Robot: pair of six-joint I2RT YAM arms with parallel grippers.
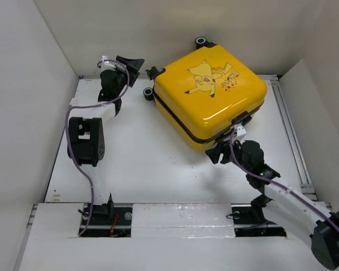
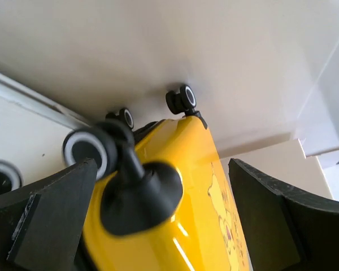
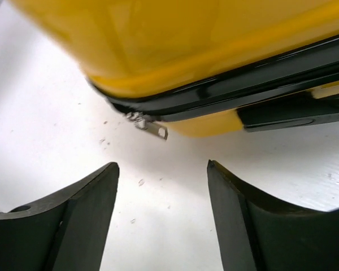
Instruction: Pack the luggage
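Luggage (image 1: pixel 209 96), lid shut with Pikachu facing up, lies toward 1 o'clock on the white table (image 1: pixel 141 164). The left gripper (image 1: pixel 137 65) sits at its 9 o'clock by a black wheel (image 2: pixel 90 149), fingers spread and empty. The right gripper (image 1: pixel 219 151), at its 6 o'clock near the zipper pull (image 3: pixel 150 127), also gapes empty.

The left arm (image 1: pixel 86 135) climbs from its base at the lower left of the overhead view, folds at a dark block mid-left, and reaches into the upper left. There the left hand (image 1: pixel 134 65) points to the right. Seen from its own wrist, its two black fingers (image 2: pixel 45 214) are spread wide. The right arm (image 1: pixel 288 200) stretches from the lower right corner toward the centre, lying low, as far as I can judge. The right hand (image 1: pixel 219 151) aims up-left, with its pads (image 3: pixel 260 226) parted too.
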